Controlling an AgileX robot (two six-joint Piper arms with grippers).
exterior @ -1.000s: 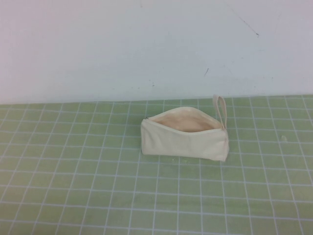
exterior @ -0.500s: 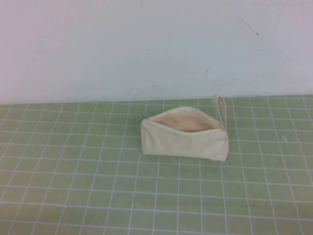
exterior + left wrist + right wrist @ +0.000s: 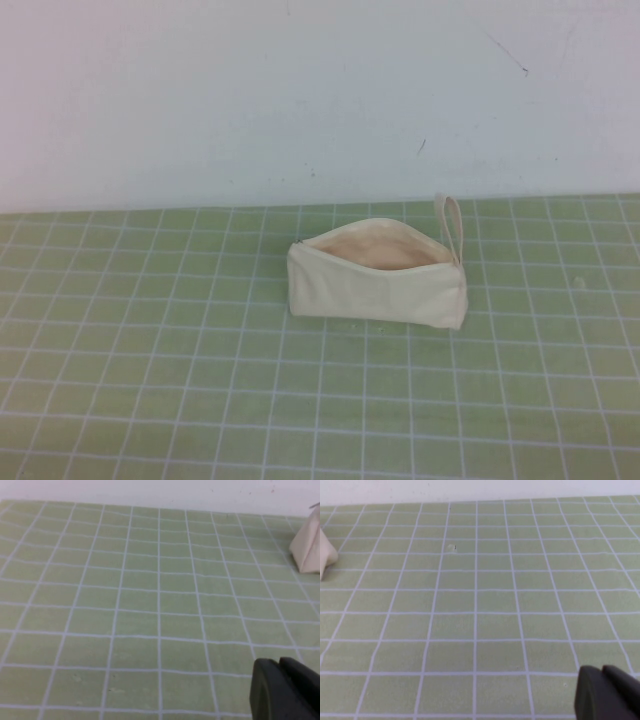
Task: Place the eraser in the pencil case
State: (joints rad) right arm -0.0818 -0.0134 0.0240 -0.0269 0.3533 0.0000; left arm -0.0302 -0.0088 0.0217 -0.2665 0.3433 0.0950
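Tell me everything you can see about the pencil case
The pencil case is an oblong cream-white fabric pouch lying on the green grid mat near the white wall. Its zip is open, showing a pale peach lining; no eraser is visible inside. A small loop strap sticks up at its right end. Nothing touches it. In each wrist view, only a dark pincer part shows: left pincer, right pincer.

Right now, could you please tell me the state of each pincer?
Left pincer: low over the green mat, holding nothing visible; closed.
Right pincer: the same.

Pencil case [image 3: 377, 283] on green grid mat [image 3: 150, 380]
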